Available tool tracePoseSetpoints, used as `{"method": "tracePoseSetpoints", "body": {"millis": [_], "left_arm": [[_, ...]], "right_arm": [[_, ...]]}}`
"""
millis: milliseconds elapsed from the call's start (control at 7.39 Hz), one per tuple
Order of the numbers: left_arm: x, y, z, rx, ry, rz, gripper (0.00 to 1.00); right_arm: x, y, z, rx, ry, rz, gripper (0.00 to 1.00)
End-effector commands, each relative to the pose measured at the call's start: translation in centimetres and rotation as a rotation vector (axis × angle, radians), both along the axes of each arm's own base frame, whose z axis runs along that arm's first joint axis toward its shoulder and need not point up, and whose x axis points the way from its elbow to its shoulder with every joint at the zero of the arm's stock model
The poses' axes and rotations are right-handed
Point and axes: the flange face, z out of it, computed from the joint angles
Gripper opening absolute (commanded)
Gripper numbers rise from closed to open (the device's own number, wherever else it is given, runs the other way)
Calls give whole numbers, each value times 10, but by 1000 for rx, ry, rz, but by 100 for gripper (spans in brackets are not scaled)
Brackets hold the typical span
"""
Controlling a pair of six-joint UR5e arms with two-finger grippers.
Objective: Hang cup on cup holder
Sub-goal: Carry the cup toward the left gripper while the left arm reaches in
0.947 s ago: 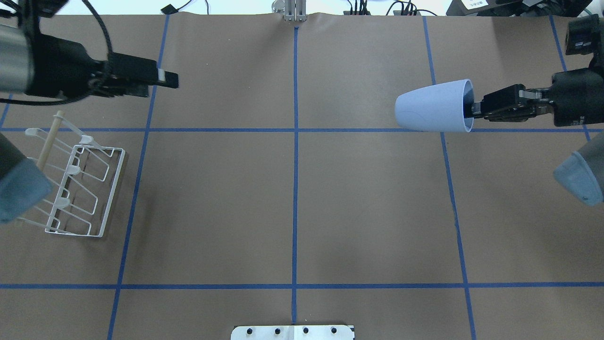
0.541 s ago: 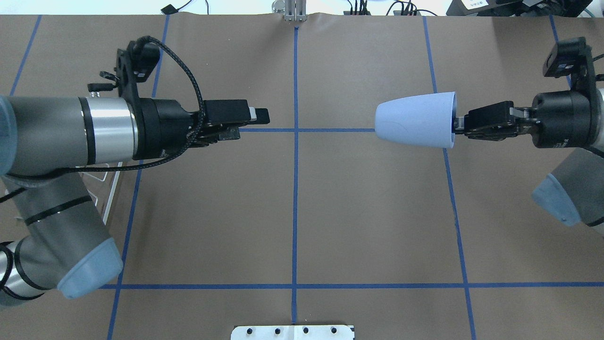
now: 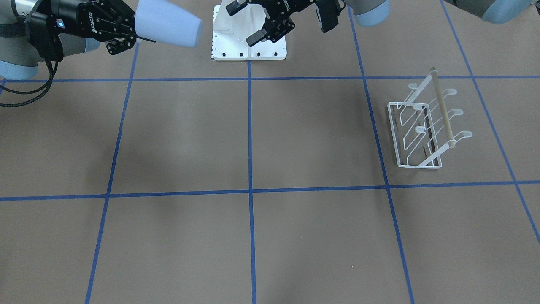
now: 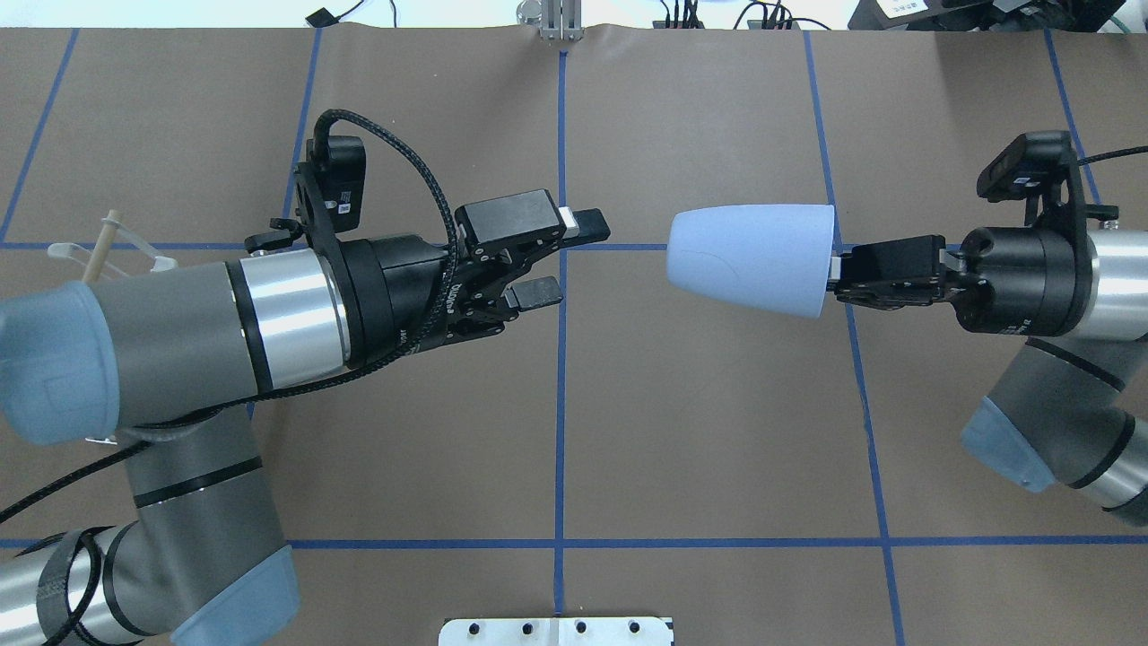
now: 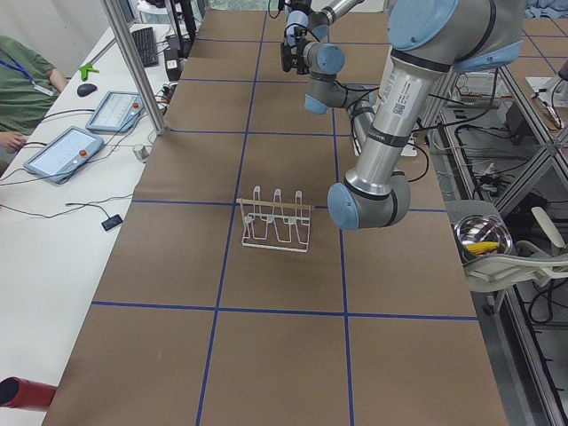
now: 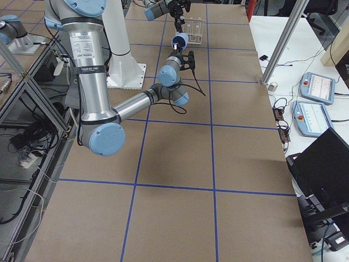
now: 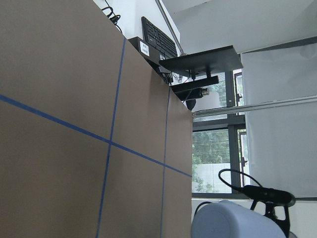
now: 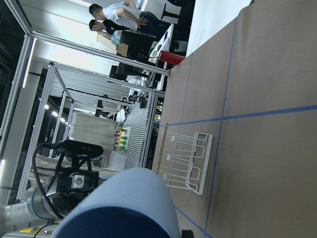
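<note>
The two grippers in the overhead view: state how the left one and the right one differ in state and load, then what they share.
The left gripper is open; the right gripper is shut. The left gripper holds nothing; the right gripper holds the cup by its rim, on its side, base toward the left gripper. Shared: both are black, two-fingered and point at each other, with a gap between cup and left gripper.

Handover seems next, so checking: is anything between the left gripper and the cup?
Nothing visible. The open left gripper faces the base of the cup across open air. The right gripper holds the cup at its rim, on the far side. The cup holder stands off to the robot's left, outside that gap.
</note>
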Motion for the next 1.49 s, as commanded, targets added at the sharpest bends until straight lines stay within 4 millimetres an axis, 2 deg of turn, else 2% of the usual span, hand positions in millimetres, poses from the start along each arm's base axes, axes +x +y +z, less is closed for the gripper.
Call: {"method": "tracePoseSetpoints", "body": {"millis": [0, 271, 812, 1353], "left_arm": [[-3, 7, -11, -47, 109, -6, 99], [-3, 9, -21, -87, 158, 27, 99], [-5, 22, -34, -104, 234, 78, 99], [-1, 24, -33, -110, 248, 92, 99]], "right_arm": [[-12, 7, -23, 14, -70, 8, 0], [-15, 10, -43, 44, -109, -3, 0], [-17, 14, -45, 50, -113, -12, 0], [-10, 22, -57, 71, -141, -17, 0]]}}
